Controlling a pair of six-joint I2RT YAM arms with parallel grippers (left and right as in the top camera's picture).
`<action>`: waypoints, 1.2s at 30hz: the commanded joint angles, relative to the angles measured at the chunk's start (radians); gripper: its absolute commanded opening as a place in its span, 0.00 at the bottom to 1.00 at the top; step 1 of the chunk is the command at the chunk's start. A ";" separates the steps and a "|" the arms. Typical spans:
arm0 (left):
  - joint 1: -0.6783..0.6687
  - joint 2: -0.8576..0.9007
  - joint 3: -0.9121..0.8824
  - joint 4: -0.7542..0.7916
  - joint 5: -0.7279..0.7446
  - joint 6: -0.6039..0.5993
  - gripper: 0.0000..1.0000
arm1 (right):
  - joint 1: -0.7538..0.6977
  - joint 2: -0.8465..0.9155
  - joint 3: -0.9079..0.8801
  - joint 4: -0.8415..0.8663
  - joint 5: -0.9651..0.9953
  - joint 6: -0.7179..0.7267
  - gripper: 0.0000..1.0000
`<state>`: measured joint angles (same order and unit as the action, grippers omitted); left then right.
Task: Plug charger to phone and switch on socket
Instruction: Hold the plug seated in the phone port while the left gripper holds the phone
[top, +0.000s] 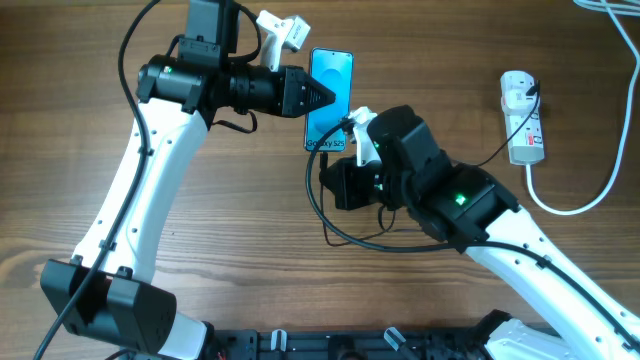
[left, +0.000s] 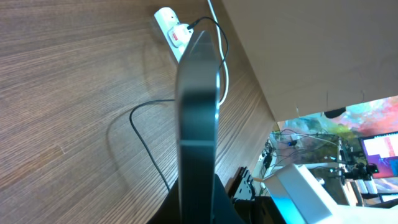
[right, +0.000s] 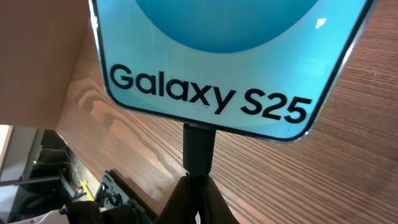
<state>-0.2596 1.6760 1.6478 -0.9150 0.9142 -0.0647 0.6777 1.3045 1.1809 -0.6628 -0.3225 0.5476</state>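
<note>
In the upper middle of the overhead view, the left pincer (top: 328, 97) reaches in from the left and is clamped on the long edge of the phone (top: 338, 68), whose teal screen faces up; the left wrist view shows that phone edge-on between the fingers. Just below, the right pincer (right: 195, 200) is closed narrow on the charger (right: 199, 146), whose black tip meets the short end beside the "Galaxy S25" text, its thin cable looping over the bench (top: 60, 150). At the right edge, well apart, lies the socket (top: 522, 120) with its white lead (top: 600, 190)
</note>
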 joint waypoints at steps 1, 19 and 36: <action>-0.001 0.002 0.005 -0.023 0.039 0.032 0.04 | -0.045 0.005 0.090 0.016 0.038 -0.032 0.04; 0.000 0.006 0.005 -0.055 -0.163 -0.086 0.04 | -0.051 0.005 0.138 -0.147 0.042 -0.016 0.72; -0.057 0.291 0.005 -0.163 -0.298 -0.134 0.04 | -0.051 0.005 0.138 -0.345 0.224 -0.013 1.00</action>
<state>-0.2935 1.9450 1.6531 -1.0935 0.5755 -0.1871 0.6273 1.3109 1.3052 -1.0065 -0.1699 0.5308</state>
